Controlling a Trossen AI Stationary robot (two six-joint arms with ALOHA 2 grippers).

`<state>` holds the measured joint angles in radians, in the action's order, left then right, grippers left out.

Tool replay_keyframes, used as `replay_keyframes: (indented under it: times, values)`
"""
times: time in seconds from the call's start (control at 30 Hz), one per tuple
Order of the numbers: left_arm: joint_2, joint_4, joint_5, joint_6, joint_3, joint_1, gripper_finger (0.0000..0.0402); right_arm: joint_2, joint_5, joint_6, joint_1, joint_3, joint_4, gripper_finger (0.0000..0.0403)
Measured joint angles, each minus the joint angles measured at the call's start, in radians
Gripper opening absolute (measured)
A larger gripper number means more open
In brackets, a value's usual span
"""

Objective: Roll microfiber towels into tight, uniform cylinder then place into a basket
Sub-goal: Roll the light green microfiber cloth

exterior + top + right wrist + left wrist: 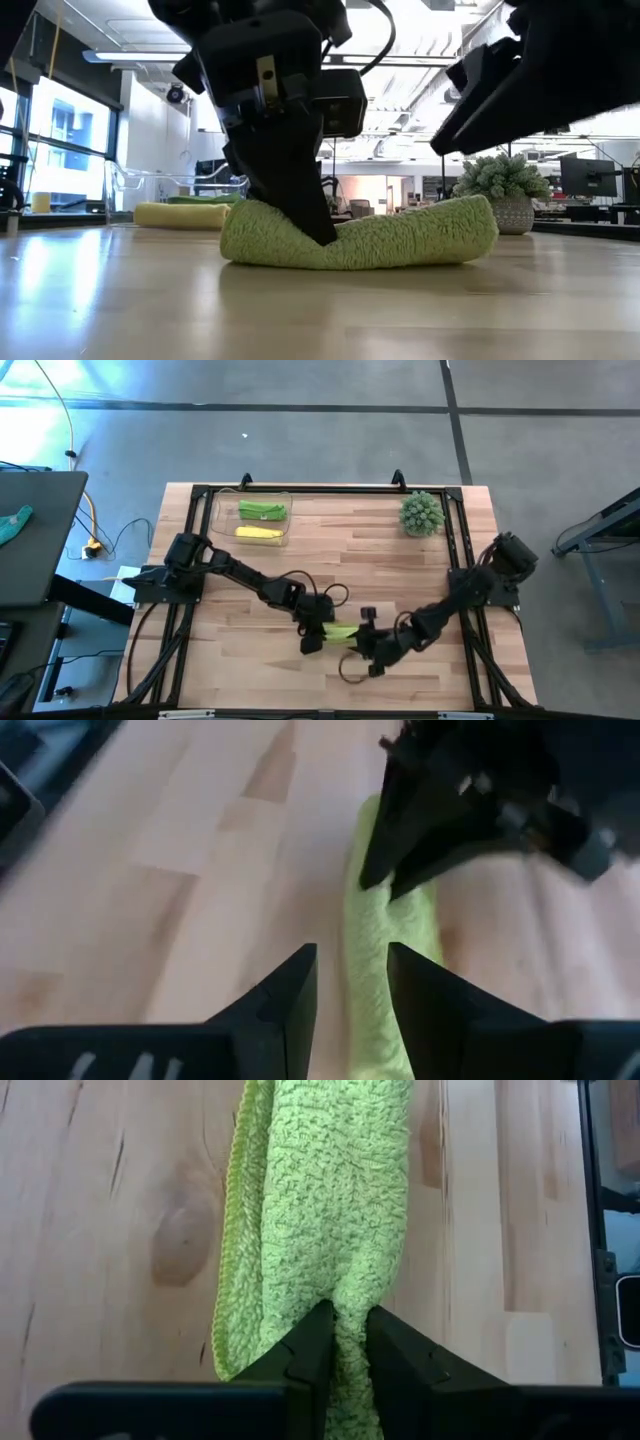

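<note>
Now: left gripper (340, 1342) pinching green towel (320, 1210)
Its fingers squeeze the rolled towel's end on the worktop (330, 550); the right gripper (350, 982), fingers apart, hovers above the towel's other end.

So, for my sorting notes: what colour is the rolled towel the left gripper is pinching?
Light green towel, clearest in the left wrist view, pinched by the left gripper.

Your table (420, 570) is a pale wood butcher-block top with a black frame around it, sitting on a grey concrete floor (330, 440) crossed by dark seam lines. You've got a dark desk (35, 535) off to one side, a yellow cable (88, 510) beside it. Behind the table: tall windows (60, 145), white ceiling with strip lights (150, 57), monitors (588, 177) far back.
</note>
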<state>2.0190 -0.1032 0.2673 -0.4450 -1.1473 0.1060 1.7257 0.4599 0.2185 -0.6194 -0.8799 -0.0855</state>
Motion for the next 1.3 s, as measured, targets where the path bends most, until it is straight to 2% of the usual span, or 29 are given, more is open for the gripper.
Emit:
replay_keyframes:
  times: [0.17,0.4,0.63,0.73,0.9,0.97,1.1,1.2,1.3]
  values:
    - [0.000,0.002,0.007,0.002,0.000,-0.006,0.0053,0.098,0.102,-0.108,-0.026,-0.001,-0.050,0.0119]
    - [0.001,0.003,0.002,0.002,0.001,-0.005,0.0053,0.167,0.174,0.003,0.012,-0.001,-0.052,0.0120]
    - [-0.038,-0.038,-0.024,0.085,0.005,0.004,0.0075,0.211,-0.046,0.227,0.083,-0.008,-0.066,0.0119]
    - [-0.072,-0.090,-0.046,0.142,0.006,0.003,0.0091,0.212,-0.098,0.367,0.104,-0.009,-0.054,0.0119]
    - [-0.145,-0.229,-0.128,0.272,0.005,0.012,0.0118,0.212,-0.204,0.458,0.131,-0.009,-0.068,0.0119]
    - [-0.168,-0.227,-0.163,0.288,0.005,0.024,0.0126,0.212,-0.227,0.497,0.139,-0.009,-0.075,0.0119]
    - [-0.186,-0.184,-0.168,0.281,0.003,0.079,0.0138,0.213,-0.284,0.566,0.156,-0.008,-0.101,0.0119]
    - [-0.185,-0.147,-0.257,0.288,0.003,0.138,0.0142,0.215,-0.325,0.586,0.167,-0.006,-0.125,0.0119]
    - [-0.170,-0.115,-0.416,0.310,0.003,0.191,0.0143,0.215,-0.349,0.593,0.177,-0.004,-0.136,0.0119]
